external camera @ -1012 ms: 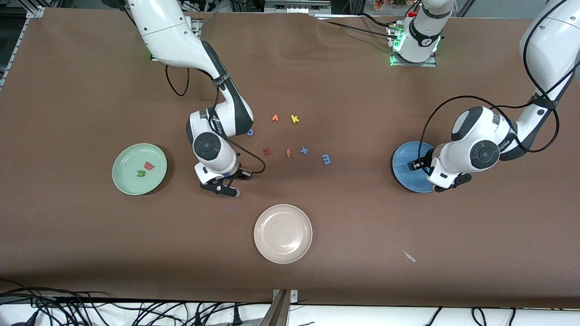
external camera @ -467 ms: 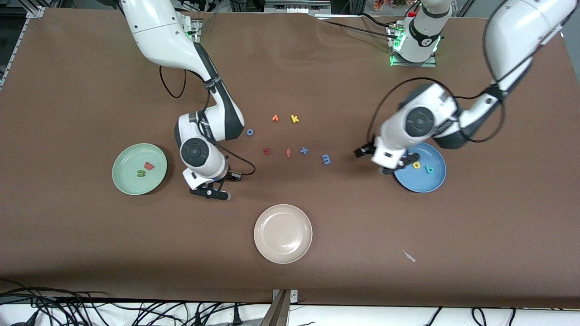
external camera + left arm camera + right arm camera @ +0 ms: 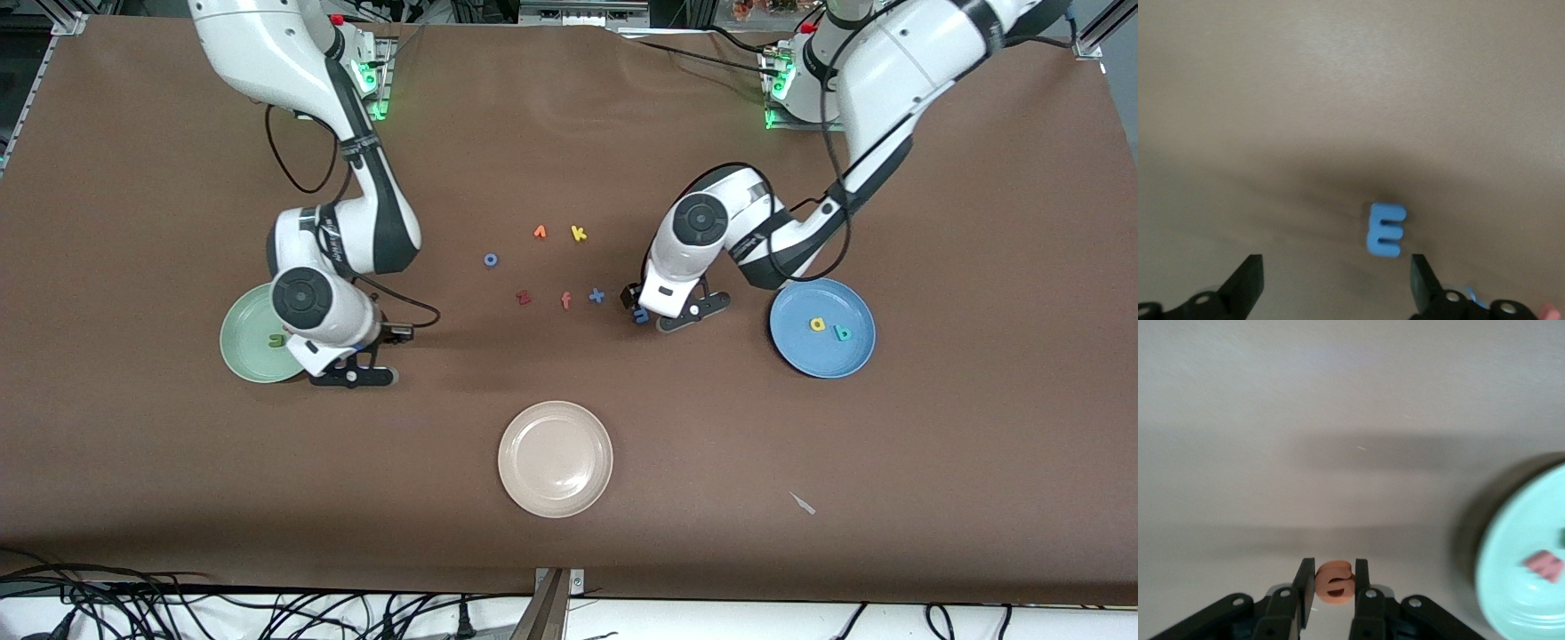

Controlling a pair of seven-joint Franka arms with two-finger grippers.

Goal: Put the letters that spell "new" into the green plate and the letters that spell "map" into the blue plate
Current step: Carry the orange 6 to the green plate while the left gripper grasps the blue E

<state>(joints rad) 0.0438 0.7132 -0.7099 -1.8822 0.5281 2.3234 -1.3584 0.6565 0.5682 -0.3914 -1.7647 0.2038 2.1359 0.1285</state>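
- Beside the green plate [image 3: 252, 342], at its edge toward the table's middle, the right gripper [image 3: 1333, 595] pinches the orange foam "e" [image 3: 1334, 580] tight.
- On that glossy, raised-rim plate lie the green "n" [image 3: 277, 339] and the salmon "w" [image 3: 1545, 565].
- Toward the left arm's end, the left gripper [image 3: 1335, 288] hovers spread wide over the blue "m" [image 3: 1385, 229].
- Yellow "a" [image 3: 817, 324] and teal "p" [image 3: 842, 333] lie in the blue plate [image 3: 855, 359].
- Stray letters "z" [image 3: 524, 298], "f" [image 3: 565, 300], "x" [image 3: 597, 296] lie between the plates.

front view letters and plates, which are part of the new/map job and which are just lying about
Job: green plate, n, w, e; blue plate, a, p, m.
Lying about: cream plate, o, z, f, x, k.
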